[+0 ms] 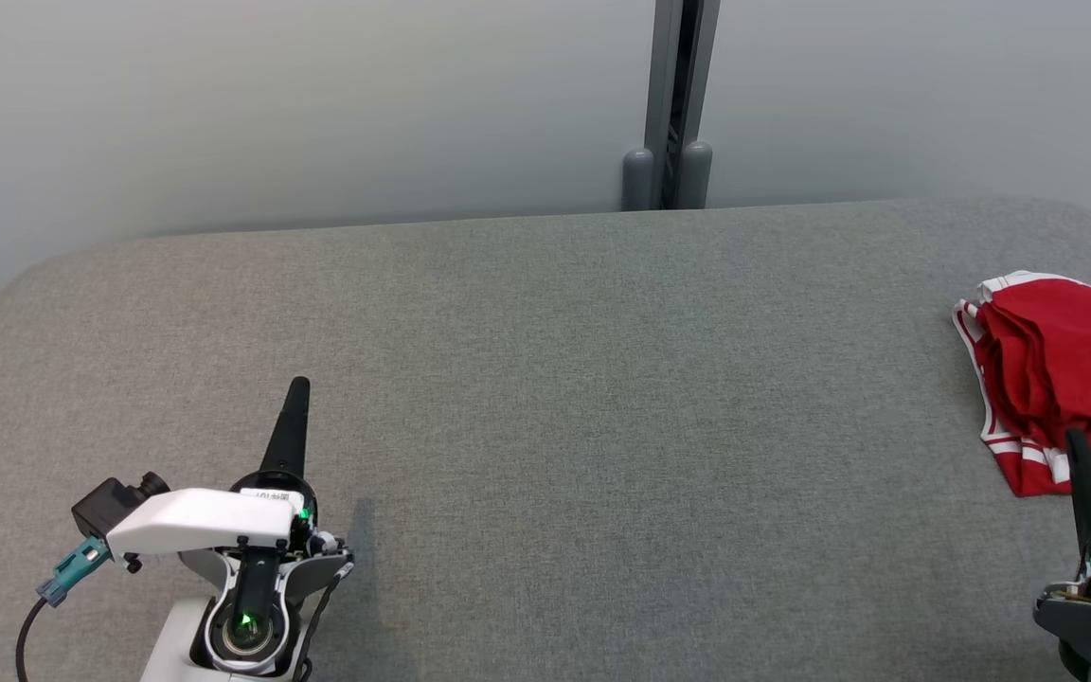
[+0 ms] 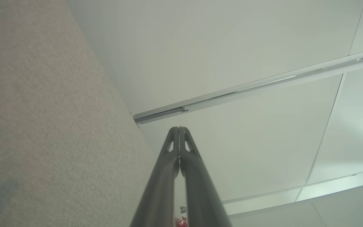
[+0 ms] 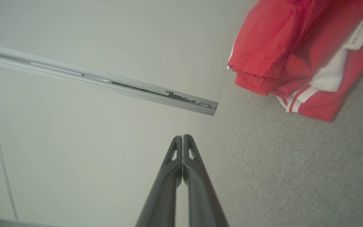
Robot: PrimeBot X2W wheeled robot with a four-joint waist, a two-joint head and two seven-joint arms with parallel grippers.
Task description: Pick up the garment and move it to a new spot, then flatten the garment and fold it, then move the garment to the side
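Garment (image 1: 1066, 369) lies on grey table (image 1: 545, 379), right gripper (image 1: 1074, 436) near.

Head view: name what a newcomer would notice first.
The red garment with white stripes stands out, lying bunched at the right edge of the grey fabric table. The two dark pincers come next: the left pincer shut at lower left, the right pincer shut by the garment's near edge.

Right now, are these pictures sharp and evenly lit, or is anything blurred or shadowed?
Head view: soft even light, faint shadow on the table beside the left gripper. Right wrist view: the garment label too blurred to read. Left wrist view: glare on the pale panels at the right edge.
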